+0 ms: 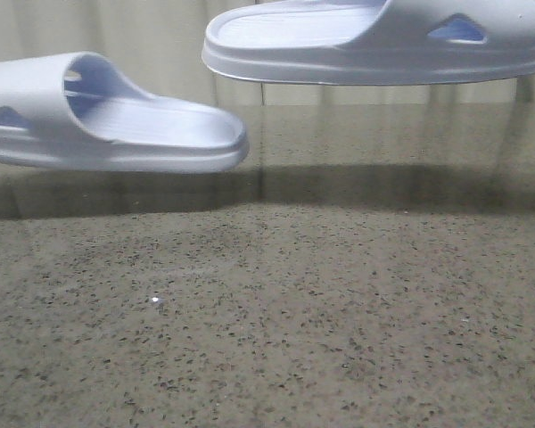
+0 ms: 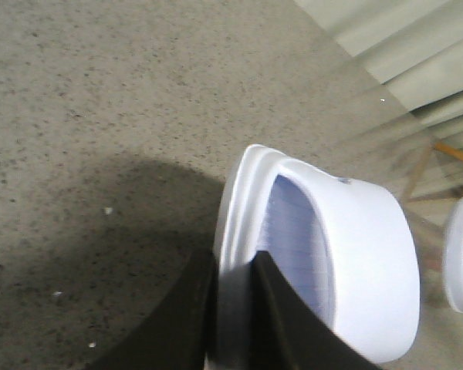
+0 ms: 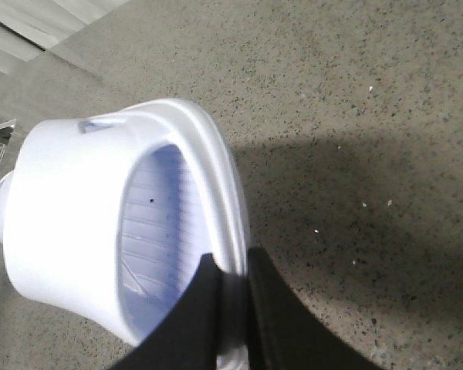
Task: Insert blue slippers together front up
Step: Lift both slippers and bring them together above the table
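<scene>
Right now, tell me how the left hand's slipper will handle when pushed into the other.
The left slipper probably stays stiff: its thick sole juts out level from an edge pinch. Likely light, held by the left hand alone. Smooth foam might slip.

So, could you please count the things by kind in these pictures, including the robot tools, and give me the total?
Blue slippers: 2, the left slipper and the right slipper, both held in the air above the table.
Tools: 2, the left tool and the right tool, each clamped on a slipper edge.
Tables: 1.
Total: 5.
</scene>
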You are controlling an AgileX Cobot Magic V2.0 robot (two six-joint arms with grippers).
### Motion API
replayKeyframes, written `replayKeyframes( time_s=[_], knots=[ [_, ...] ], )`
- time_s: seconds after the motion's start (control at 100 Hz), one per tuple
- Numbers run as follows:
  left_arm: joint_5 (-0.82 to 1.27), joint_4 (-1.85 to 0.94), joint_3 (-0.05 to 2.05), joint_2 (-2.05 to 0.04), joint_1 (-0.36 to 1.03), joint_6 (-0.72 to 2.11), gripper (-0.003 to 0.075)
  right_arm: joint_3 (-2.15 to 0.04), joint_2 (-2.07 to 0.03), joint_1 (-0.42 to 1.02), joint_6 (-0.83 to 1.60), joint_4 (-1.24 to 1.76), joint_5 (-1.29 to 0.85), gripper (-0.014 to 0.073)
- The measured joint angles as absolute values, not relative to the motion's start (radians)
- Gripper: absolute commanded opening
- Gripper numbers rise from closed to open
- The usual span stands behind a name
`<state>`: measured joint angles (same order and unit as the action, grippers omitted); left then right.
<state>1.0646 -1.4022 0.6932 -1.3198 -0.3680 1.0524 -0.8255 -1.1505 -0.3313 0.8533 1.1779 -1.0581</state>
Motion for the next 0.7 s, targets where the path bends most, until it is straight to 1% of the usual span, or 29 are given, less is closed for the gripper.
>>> replayKeyframes(
  time_s=[0.28, 0.7],
  knots=[
    [1.161, -1.449, 0.693, -1.320, -0.368, 1.066, 0.0015, -0.825, -1.210, -0.262, 0.897, 1.185, -1.067, -0.0107],
    [1.166, -1.464, 0.693, -1.320, -0.362, 1.072, 0.0015, -0.827, -1.313, -0.194, 1.003, 1.292, -1.049, -0.0107]
  ],
)
